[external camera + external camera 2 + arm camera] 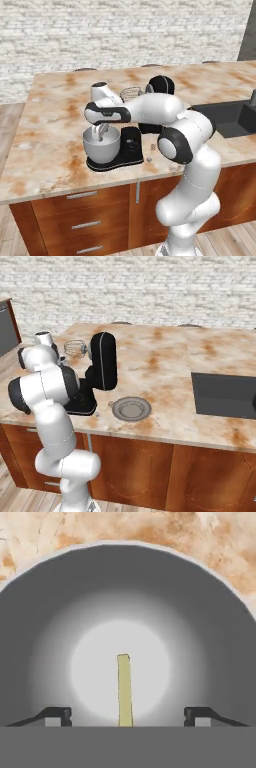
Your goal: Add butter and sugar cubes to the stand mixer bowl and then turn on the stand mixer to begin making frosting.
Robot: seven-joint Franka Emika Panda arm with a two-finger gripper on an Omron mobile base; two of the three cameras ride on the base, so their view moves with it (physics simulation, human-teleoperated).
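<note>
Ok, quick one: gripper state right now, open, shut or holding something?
Gripper: open, fingers wide apart over the stand mixer bowl; a pale yellow stick stands between them, touching neither finger, so nothing is held.

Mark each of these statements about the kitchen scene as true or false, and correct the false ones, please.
1. The claw is over the stand mixer bowl, its jaws apart. True.
2. A thin yellow stick of butter is in the bowl. True; it shows between the two fingertips in the hand view.
3. The stand mixer is white. False: it is glossy black.
4. The flat grey plate lies on the floor. False: it lies on the marble counter, to the right of the mixer in the right base view.
5. The mixer's head is tilted up, its wire whisk out of the bowl. True.
</note>
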